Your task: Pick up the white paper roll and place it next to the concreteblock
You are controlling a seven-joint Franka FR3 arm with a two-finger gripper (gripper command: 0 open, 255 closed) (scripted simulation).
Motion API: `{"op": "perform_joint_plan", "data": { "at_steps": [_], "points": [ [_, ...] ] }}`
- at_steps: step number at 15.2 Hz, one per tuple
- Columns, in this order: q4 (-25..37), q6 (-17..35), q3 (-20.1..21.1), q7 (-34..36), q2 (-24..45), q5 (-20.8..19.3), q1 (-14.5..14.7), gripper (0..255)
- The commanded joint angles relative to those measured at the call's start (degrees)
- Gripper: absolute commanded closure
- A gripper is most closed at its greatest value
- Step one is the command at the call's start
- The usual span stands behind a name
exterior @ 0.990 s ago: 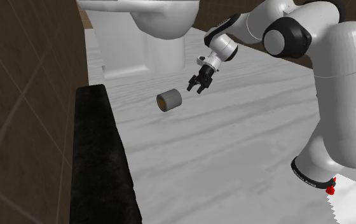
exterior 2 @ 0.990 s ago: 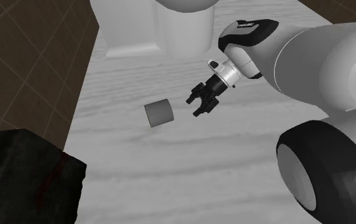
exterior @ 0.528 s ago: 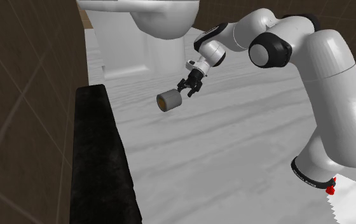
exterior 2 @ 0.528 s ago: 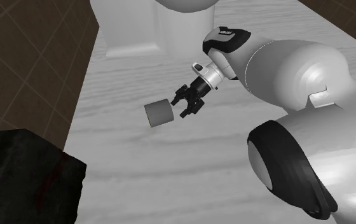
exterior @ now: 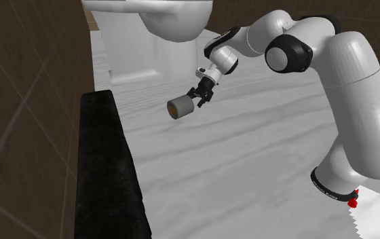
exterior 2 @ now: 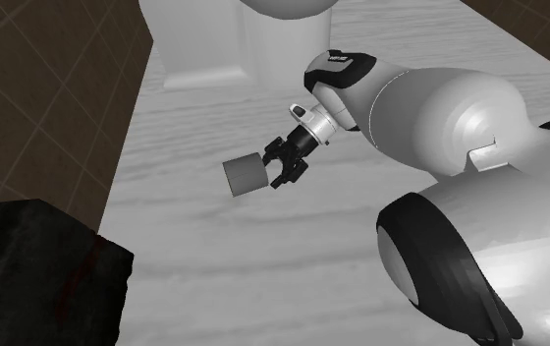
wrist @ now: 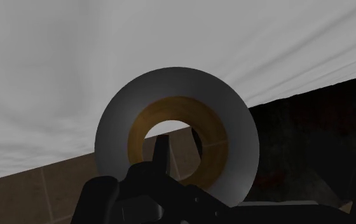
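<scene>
The paper roll (exterior: 179, 107) (exterior 2: 244, 175) is grey with a brown core and lies on its side on the pale floor. My gripper (exterior: 197, 98) (exterior 2: 281, 169) is open at the roll's end, on the side away from the block. In the wrist view I look at the roll (wrist: 116, 127) end-on. One finger (wrist: 161, 151) reaches into its core hole, and the gripper (wrist: 215, 179) straddles the roll's wall. The concrete block (exterior: 107, 170) (exterior 2: 37, 275) (wrist: 310, 140) is a long, near-black slab beyond the roll, along the shoulder view's left.
A white toilet-like fixture (exterior: 155, 34) (exterior 2: 253, 49) stands at the back, just behind the gripper. Brown tiled surface (exterior: 26, 102) runs beyond the block. The stand's corner (exterior: 378, 210) is at the shoulder view's lower right. Pale floor (exterior: 250, 163) spreads between block and arm.
The gripper has moved toward the roll, to the shoulder view's left and down, from a short gap away to its end. The roll has not shifted.
</scene>
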Motion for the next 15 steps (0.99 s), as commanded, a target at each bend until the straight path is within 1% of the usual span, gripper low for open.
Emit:
{"op": "perform_joint_plan", "data": {
  "at_steps": [1, 3, 4, 13, 15],
  "points": [
    [0.0, 0.0, 0.0, 0.0, 0.0, 0.0, 0.0, 0],
    [0.0, 0.0, 0.0, 0.0, 0.0, 0.0, 0.0, 0],
    [0.0, 0.0, 0.0, 0.0, 0.0, 0.0, 0.0, 255],
    [0.0, 0.0, 0.0, 0.0, 0.0, 0.0, 0.0, 255],
    [0.0, -0.4, -0.2, 0.8, -1.0, -0.3, 0.2, 255]
  ]
}}
